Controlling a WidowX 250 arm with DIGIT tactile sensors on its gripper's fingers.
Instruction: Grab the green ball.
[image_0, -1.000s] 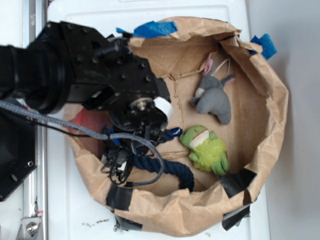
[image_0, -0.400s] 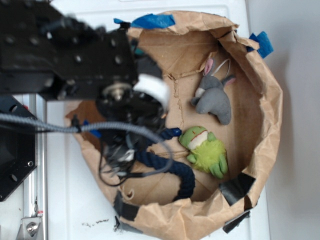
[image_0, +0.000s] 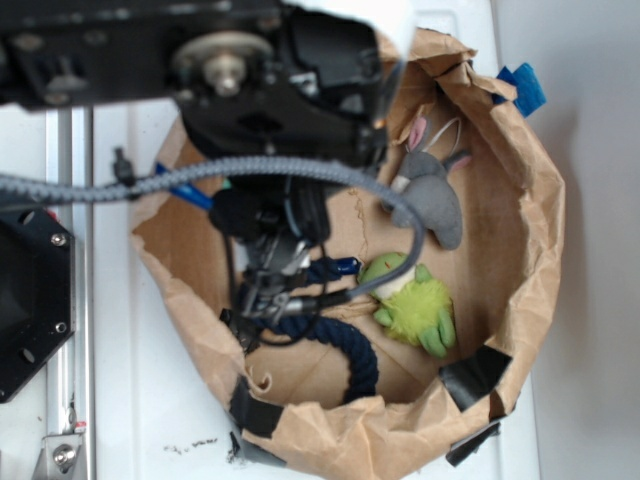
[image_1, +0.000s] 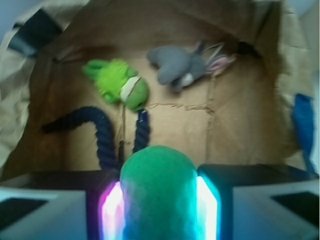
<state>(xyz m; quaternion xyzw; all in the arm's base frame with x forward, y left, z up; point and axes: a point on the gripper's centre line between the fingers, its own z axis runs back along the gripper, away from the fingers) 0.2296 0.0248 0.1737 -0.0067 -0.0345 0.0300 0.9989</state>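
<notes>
The green ball (image_1: 158, 182) fills the lower middle of the wrist view, round and matte. It is squeezed between the two lit pads (image_1: 111, 210) of my gripper (image_1: 158, 212), which is shut on it. The ball hangs above the brown paper floor, well clear of the toys below. In the exterior view the black arm (image_0: 250, 70) covers the upper left of the paper nest, hiding both ball and fingers beneath it.
A crumpled brown paper wall (image_0: 540, 200) rings the nest. Inside lie a shaggy lime-green frog plush (image_0: 415, 300), a grey rabbit plush (image_0: 435, 200) and a navy rope (image_0: 345, 345). Black tape (image_0: 475, 370) and blue tape (image_0: 525, 88) patch the rim.
The arm has risen toward the exterior camera and shifted up and right, looming larger. More of the nest's left floor and the rope now shows.
</notes>
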